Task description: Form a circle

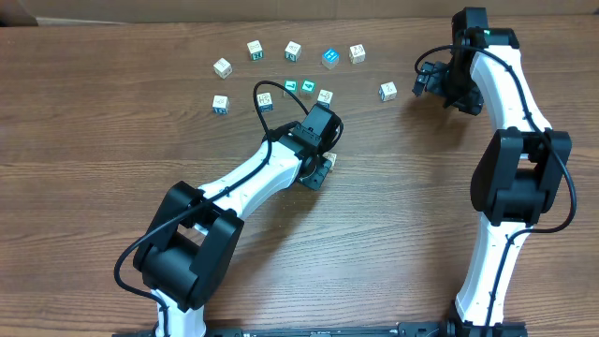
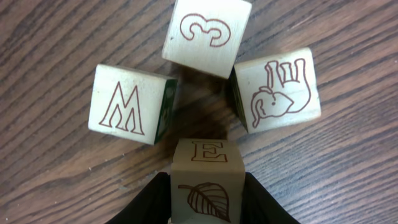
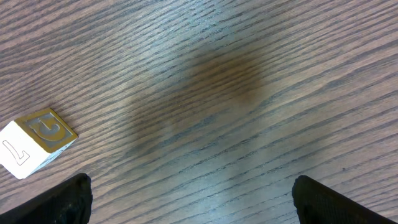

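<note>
Left tool (image 2: pixel 207 199): opening around the E cube (image 2: pixel 205 152), one finger on each side face, as far as this close view lets you judge.
Right tool (image 3: pixel 193 196): jaws wide apart, empty, toward the tabletop's (image 3: pixel 249 93) far right corner.
Circle (image 2: pixel 186 46): the M cube (image 2: pixel 127 106), 3 cube (image 2: pixel 208 28) and elephant cube (image 2: pixel 277 90) ring a bare patch, and the E cube closes the near side.
Tool to circle: your left tool sits right at the circle's near side, opening around its fourth cube.
Risk: a dragging finger would likely twist the E cube into its neighbours and break the ring.
</note>
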